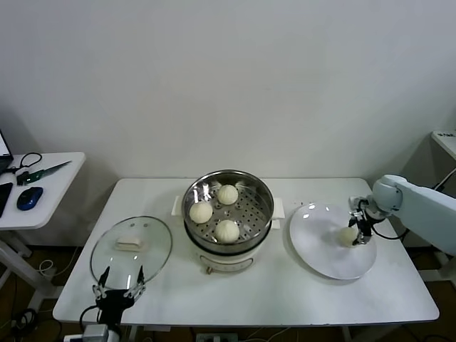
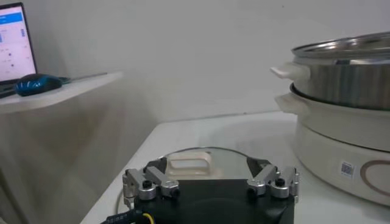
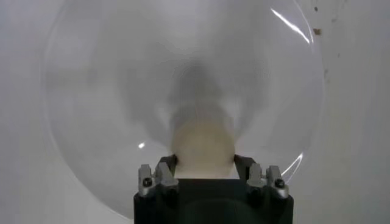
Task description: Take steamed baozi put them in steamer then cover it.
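Note:
The steamer (image 1: 265,192), a shiny perforated basket on a cream-white pot base, stands mid-table and also shows in the left wrist view (image 2: 341,79). Three cream-white baozi lie in it (image 1: 227,194), (image 1: 201,211), (image 1: 227,230). A fourth baozi (image 1: 348,236) rests on the flat white plate (image 1: 320,246) at the right. My right gripper (image 1: 358,234) reaches in from the right, its fingers pressed on both sides of that baozi (image 3: 203,146); the gripper (image 3: 204,163) sits low over the plate (image 3: 122,91). My left gripper (image 1: 120,279) is open and empty at the front-left table edge, just before the glass lid (image 1: 132,246).
The clear glass lid with a white handle (image 2: 189,163) lies flat on the table left of the steamer. A side table at far left holds a blue mouse (image 1: 30,198) and scissors (image 1: 39,171). Another table corner (image 1: 445,139) shows at far right.

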